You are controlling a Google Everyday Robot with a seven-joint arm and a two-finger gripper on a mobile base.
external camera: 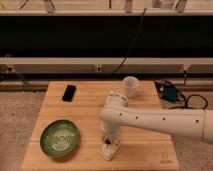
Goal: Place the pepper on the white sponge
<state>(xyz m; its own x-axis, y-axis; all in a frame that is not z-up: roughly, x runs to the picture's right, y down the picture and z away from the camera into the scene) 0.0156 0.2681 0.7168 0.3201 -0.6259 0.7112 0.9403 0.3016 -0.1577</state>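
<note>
My white arm reaches in from the right, and my gripper [108, 141] points down over the front middle of the wooden table [90, 107]. The pepper [106, 142], a tiny dark red item, shows right at the gripper's tip. The white sponge [108, 151], an off-white pad, lies directly under the gripper and pepper, partly covered by them. I cannot tell whether the pepper touches the sponge.
A green bowl [59, 138] sits at the front left. A black phone [69, 92] lies at the back left. A white cup [130, 86] stands at the back, right of centre. Blue gear with cables [170, 93] lies off the table's right edge.
</note>
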